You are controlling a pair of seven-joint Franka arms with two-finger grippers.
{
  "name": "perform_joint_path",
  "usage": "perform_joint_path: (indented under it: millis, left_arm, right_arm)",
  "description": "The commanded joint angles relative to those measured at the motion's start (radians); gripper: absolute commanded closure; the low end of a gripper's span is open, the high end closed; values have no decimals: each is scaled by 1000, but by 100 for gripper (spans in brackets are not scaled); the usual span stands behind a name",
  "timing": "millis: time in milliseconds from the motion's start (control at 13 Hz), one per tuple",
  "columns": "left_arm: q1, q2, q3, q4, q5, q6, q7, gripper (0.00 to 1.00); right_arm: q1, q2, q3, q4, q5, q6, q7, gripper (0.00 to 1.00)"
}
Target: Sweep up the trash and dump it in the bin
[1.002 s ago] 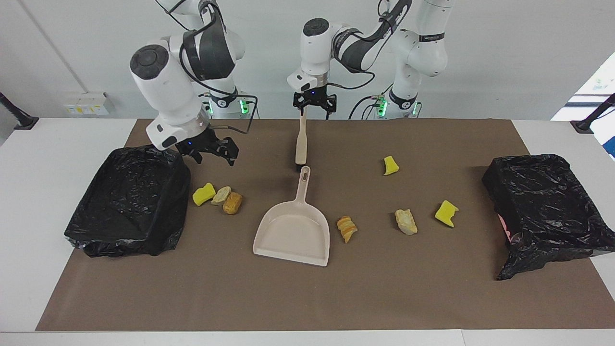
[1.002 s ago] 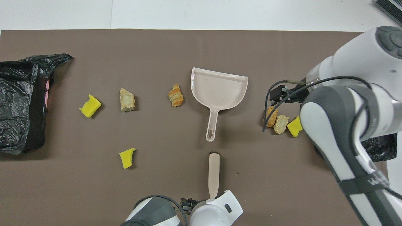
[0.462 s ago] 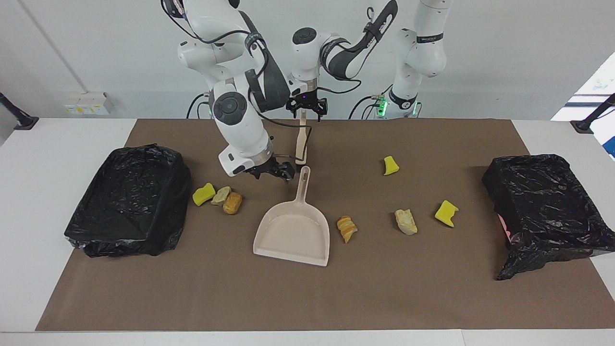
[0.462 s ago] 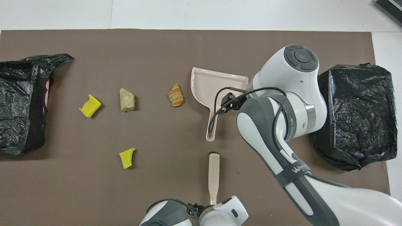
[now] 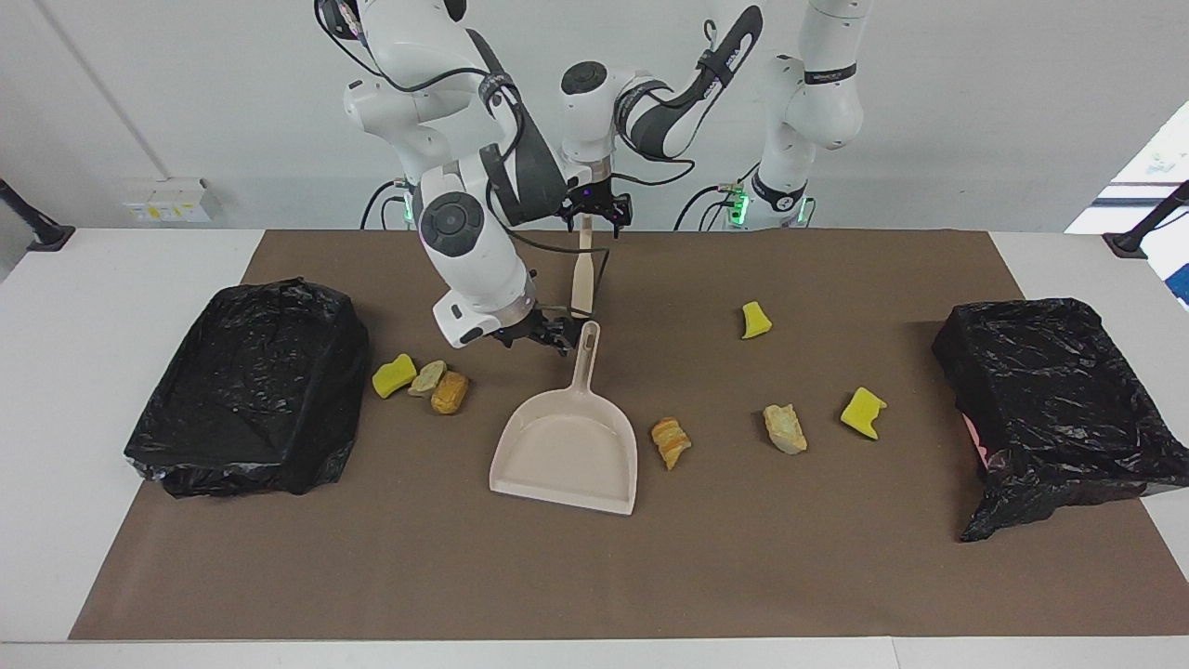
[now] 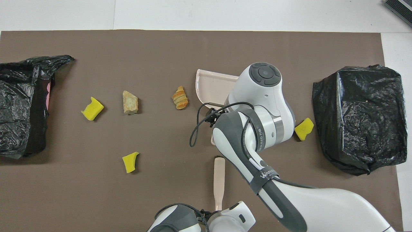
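Note:
The beige dustpan [image 5: 567, 451] lies mid-table, its handle pointing at the robots. My right gripper [image 5: 542, 340] is open and low, right beside the handle's end, not holding it. My left gripper [image 5: 587, 214] is open at the end of the beige brush [image 5: 582, 274], which lies on the mat nearer to the robots than the dustpan. A yellow sponge [image 5: 393, 374], a beige rock [image 5: 427, 377] and a bread piece [image 5: 450, 392] cluster by the bin [image 5: 246, 386] at the right arm's end. Another bread piece [image 5: 670, 441] lies beside the pan.
A beige rock [image 5: 785, 428] and two yellow sponges [image 5: 862, 412] [image 5: 755, 320] lie toward the left arm's end, near a second black-bagged bin [image 5: 1054, 409]. In the overhead view my right arm covers much of the dustpan [image 6: 209, 87]. A brown mat [image 5: 594, 576] covers the table.
My right arm has swung from beside the bin at its end of the table to the dustpan's handle and come lower. My left gripper has come lower at the brush.

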State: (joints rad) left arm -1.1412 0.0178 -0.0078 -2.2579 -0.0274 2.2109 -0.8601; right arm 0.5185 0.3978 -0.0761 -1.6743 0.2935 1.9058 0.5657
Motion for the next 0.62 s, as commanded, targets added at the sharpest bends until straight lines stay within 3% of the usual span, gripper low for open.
perform_joint_path:
  millis: [0, 154, 231, 462, 539]
  left_arm:
    - [-25, -7, 17, -8, -47, 6, -14, 53]
    - [-23, -12, 17, -5, -66, 0, -11, 90]
    - [-23, -15, 17, -3, -66, -5, -11, 99]
    - [-11, -33, 20, 21, -66, -57, -10, 100]
    - [-2, -53, 23, 29, -66, -103, -2, 100]
  right_arm:
    - [-8, -16, -2, -71, 18, 65, -36, 0]
    - [12, -28, 1, -96, 19, 76, -32, 0]
    - [12, -27, 1, -96, 19, 81, -32, 0]
    - [20, -27, 4, -94, 21, 88, -24, 3]
    - [20, -27, 4, -91, 19, 88, -24, 20]
